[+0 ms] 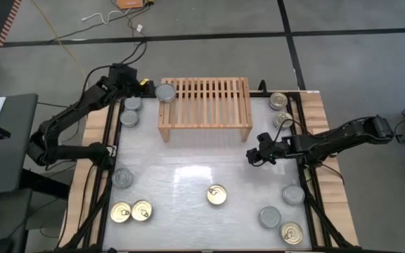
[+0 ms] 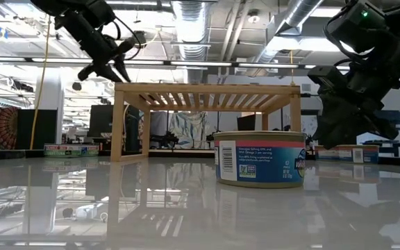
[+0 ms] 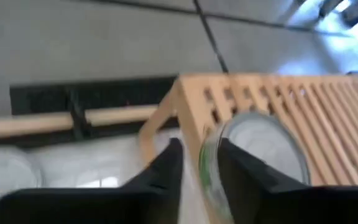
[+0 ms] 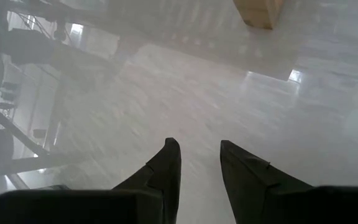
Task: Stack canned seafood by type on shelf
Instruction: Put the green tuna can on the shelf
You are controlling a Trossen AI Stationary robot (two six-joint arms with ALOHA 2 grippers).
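The light-wood shelf (image 1: 204,105) stands at the table's far middle. One silver-topped can (image 1: 165,92) sits flat on the far left corner of its slatted top. My left gripper (image 1: 152,89) reaches in from the left, right at that can's left edge. In the left wrist view the fingers (image 3: 169,165) stand a narrow gap apart, and the can's side wall (image 3: 209,177) shows through that gap. My right gripper (image 1: 252,156) hovers over bare table right of the shelf's near right leg, narrowly open and holding nothing (image 4: 199,155). Other cans lie scattered on the table. My left gripper is at the left edge of the silver-topped can (image 3: 260,155), coming from the table's left and slanting down. One finger (image 3: 235,168) overlaps the can's top in the wrist view. Whether either finger touches the can, I cannot tell. The can rests on the shelf's slats.
Two silver cans (image 1: 131,111) lie left of the shelf, and one (image 1: 123,177) lies lower left. Gold-topped cans sit at the near left (image 1: 131,211), centre (image 1: 216,195), far right (image 1: 280,109) and near right (image 1: 292,232). Silver ones (image 1: 293,194) (image 1: 270,216) lie near right.
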